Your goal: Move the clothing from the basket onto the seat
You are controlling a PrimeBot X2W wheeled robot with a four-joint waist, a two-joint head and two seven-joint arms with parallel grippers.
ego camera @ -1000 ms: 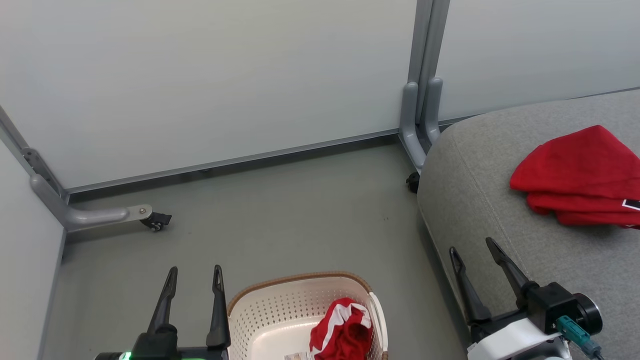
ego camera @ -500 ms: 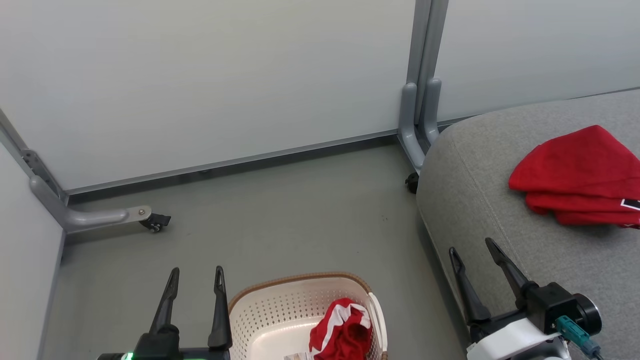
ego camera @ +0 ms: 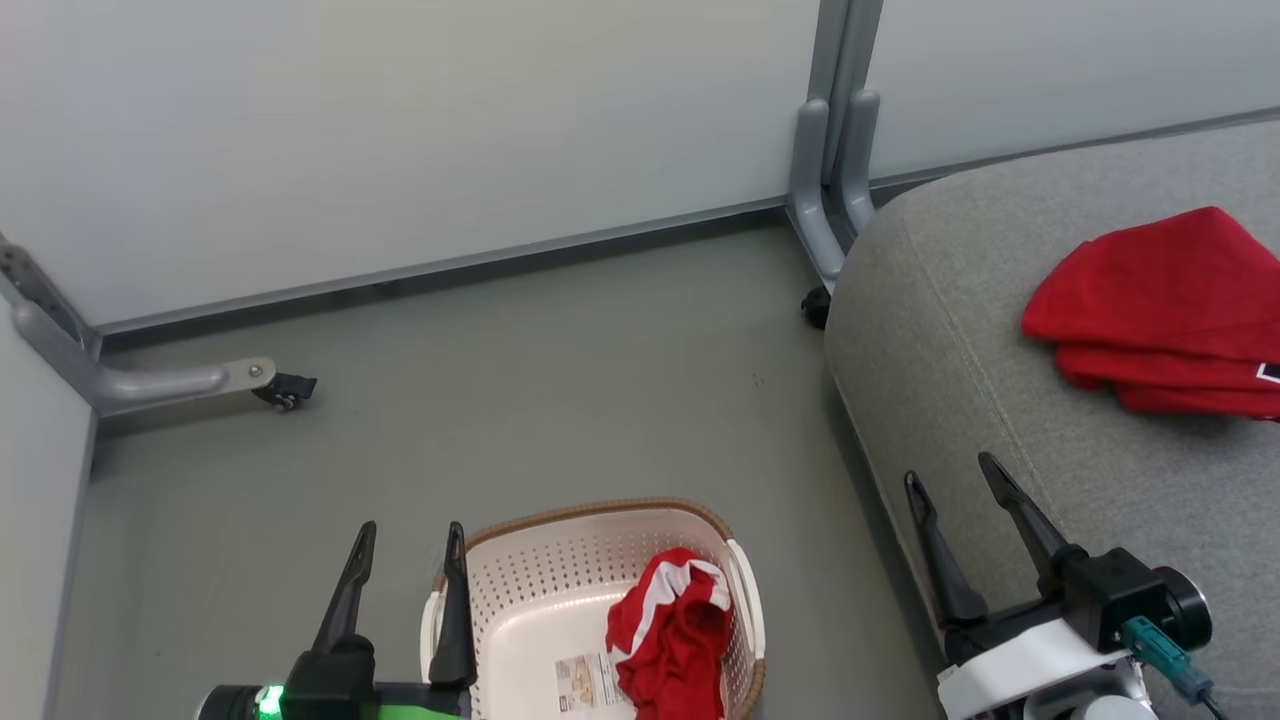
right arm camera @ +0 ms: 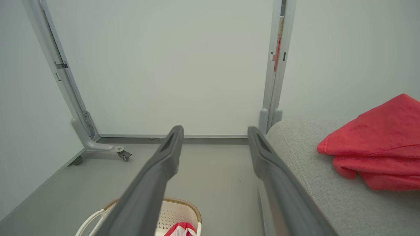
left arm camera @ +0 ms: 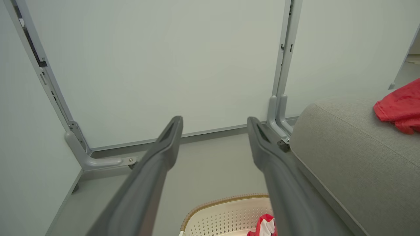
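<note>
Grey floor [ego camera: 560, 400], left pincer [ego camera: 411, 527] beside basket [ego camera: 590, 510], right pincer [ego camera: 950, 468] at seat [ego camera: 960, 330] edge, both parted, empty

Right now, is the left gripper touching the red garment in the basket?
Apart. Head view: the left gripper stands open at the left rim of the basket, the red garment lies at its right wall, bare basket floor between them.

You read no legible text here, paper label [ego camera: 582, 682] on the floor of the basket [ego camera: 600, 508] has print too small to make out, black-and-white patch [ego camera: 1270, 373] on the red garment [ego camera: 1165, 300] on the seat [ego camera: 1000, 400] cut by the picture's edge, unreadable
</note>
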